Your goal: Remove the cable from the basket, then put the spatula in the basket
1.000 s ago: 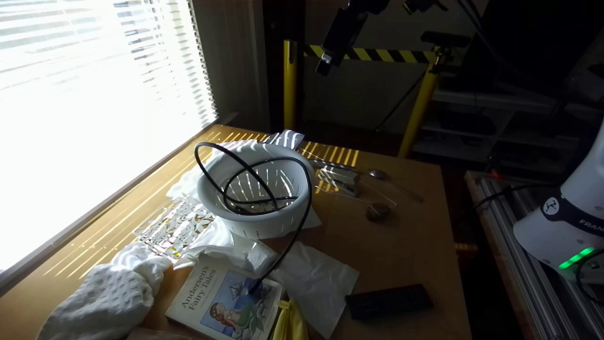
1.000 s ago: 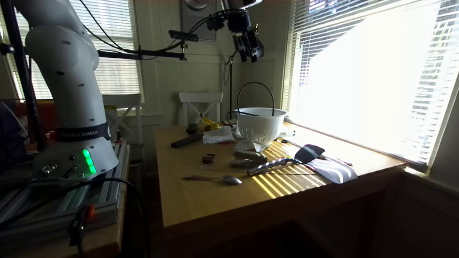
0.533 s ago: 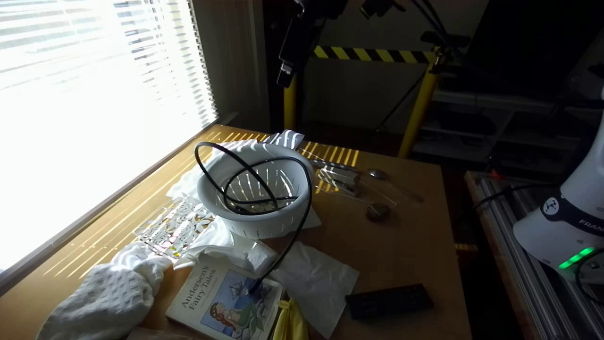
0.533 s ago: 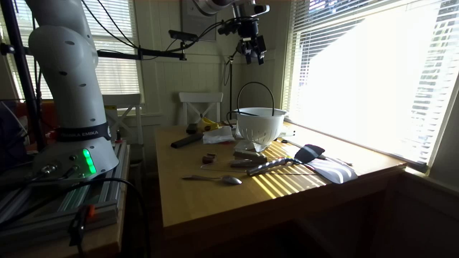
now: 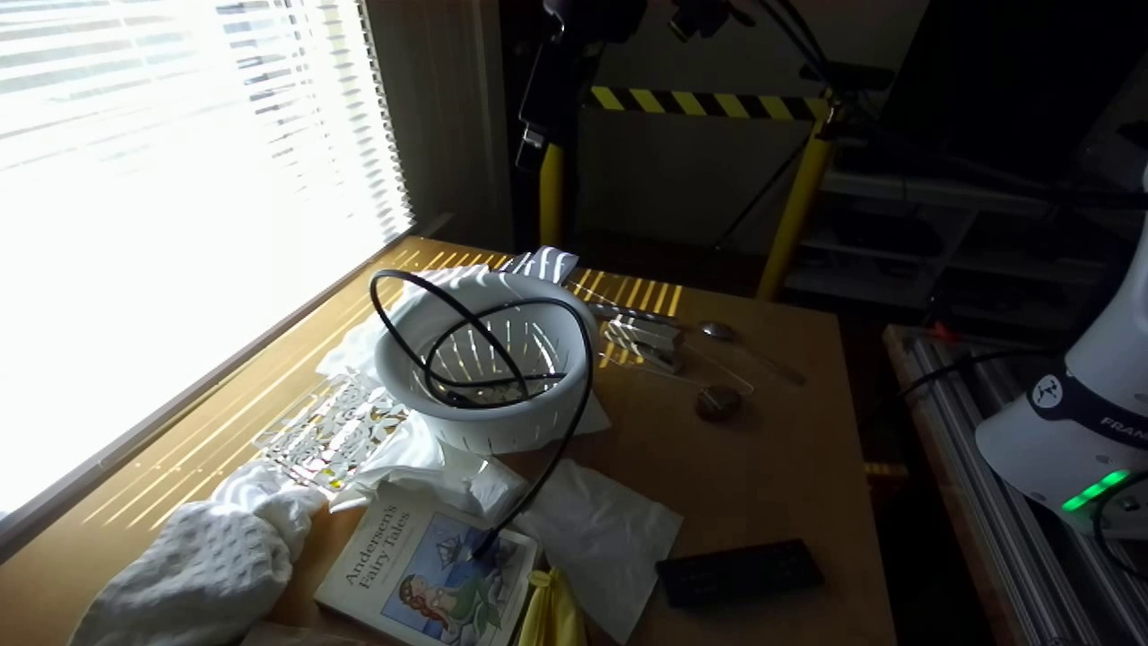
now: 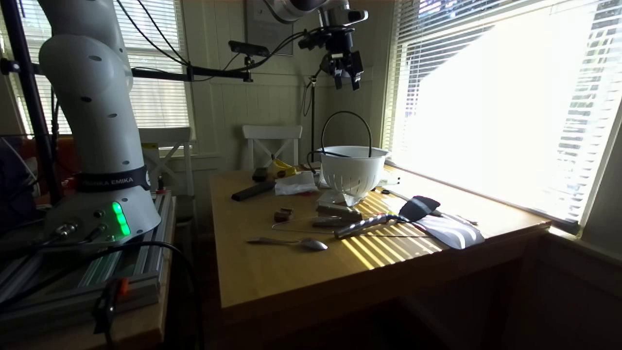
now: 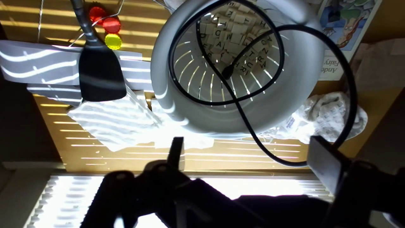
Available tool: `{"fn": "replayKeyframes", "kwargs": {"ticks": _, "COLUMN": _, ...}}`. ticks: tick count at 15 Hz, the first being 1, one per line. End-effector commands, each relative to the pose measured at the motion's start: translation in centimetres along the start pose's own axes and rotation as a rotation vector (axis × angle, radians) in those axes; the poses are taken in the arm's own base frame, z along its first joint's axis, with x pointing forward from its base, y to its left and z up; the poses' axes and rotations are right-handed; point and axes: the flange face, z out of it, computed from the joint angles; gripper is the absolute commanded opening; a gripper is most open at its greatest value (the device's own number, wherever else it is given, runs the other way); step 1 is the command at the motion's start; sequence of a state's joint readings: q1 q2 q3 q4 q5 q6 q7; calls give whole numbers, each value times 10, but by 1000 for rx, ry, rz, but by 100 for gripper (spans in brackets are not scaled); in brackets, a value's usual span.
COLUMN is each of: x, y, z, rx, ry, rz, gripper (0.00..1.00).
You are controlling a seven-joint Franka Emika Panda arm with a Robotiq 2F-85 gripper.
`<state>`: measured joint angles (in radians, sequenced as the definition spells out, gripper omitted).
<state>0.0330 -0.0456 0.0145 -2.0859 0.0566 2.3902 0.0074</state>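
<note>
Got the gripper (image 7: 248, 148) spread wide up there, with fingers (image 7: 324, 164) well apart in the wrist view, hanging well above the table (image 6: 277, 277). In that same wrist view, can see the cable (image 7: 352, 95) passing behind one finger, but in an exterior view can spot plain air between the fingertips and the top of the cable's arch. Lower down, got the white basket (image 6: 350, 170) with the cable coiled inside and looping up past the rim, with one plug end showing against the letter tiles (image 7: 235, 38) at the bottom. Can also trace a length in an exterior view, over the rim and down to the book (image 5: 421, 574). Got the spatula (image 7: 102, 76) outside, just beside the basket, with its blade short of the rim and over a grey sheet (image 7: 38, 63) poking past the table edge. As for elbow room, looking at bare wood from the spoon (image 6: 299, 242) to the near edge in an exterior view, plus a decent stretch between the round brown thing (image 5: 718, 403) and the dark slab (image 5: 740, 574). Pretty tight on the window (image 5: 179, 269) side though, with the table edge running right along it and a crumpled white cloth (image 5: 202, 556) close by. Past the edge on the robot's side, seeing a dark gap and then the robot base (image 5: 1058, 431).
</note>
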Motion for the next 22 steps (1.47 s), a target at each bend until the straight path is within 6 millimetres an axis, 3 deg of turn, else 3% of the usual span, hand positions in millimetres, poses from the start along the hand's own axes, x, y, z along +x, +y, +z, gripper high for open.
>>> {"fn": "replayKeyframes", "kwargs": {"ticks": 1, "x": 15, "y": -10, "z": 6, "rx": 18, "ry": -15, "rz": -60, "gripper": 100}}
{"fn": "replayKeyframes", "kwargs": {"ticks": 6, "x": 50, "y": -30, "z": 19, "rx": 40, "ry": -54, "rz": -172, "gripper": 100}}
{"fn": "replayKeyframes", "kwargs": {"ticks": 11, "x": 80, "y": -62, "z": 57, "rx": 66, "ry": -132, "rz": -270, "gripper": 100}}
{"fn": "replayKeyframes", "kwargs": {"ticks": 17, "x": 103, "y": -83, "z": 83, "rx": 83, "ry": -180, "rz": -303, "gripper": 100}}
{"fn": "replayKeyframes", "kwargs": {"ticks": 21, "x": 111, "y": -87, "z": 100, "rx": 101, "ry": -250, "rz": -294, "gripper": 100}}
{"fn": "replayKeyframes", "kwargs": {"ticks": 22, "x": 112, "y": -86, "z": 103, "rx": 98, "ry": -266, "rz": -287, "gripper": 96}}
